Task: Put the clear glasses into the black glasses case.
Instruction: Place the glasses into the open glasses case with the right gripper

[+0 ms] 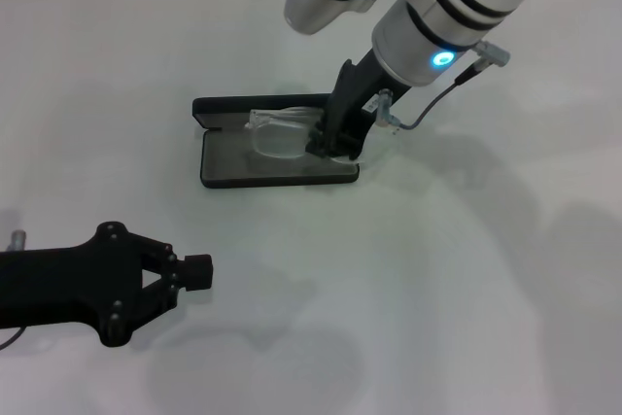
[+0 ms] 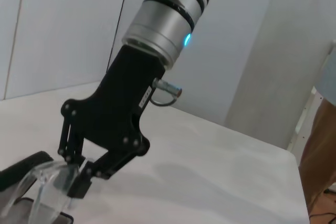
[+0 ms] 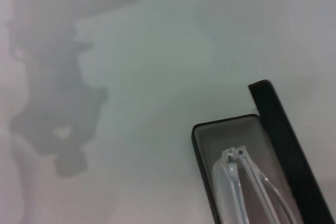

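Note:
The black glasses case lies open in the middle of the table, its lid raised at the far side. The clear glasses are held above the grey lining. My right gripper reaches down to the glasses' right end and is shut on them. From the left wrist view, the right gripper pinches the clear glasses above the case. The right wrist view looks down on the glasses over the case. My left gripper is parked at the near left, shut and empty.
A white table surrounds the case. A cable loops off the right wrist beside the case's right end. A person's leg shows at the edge of the left wrist view, beyond the table.

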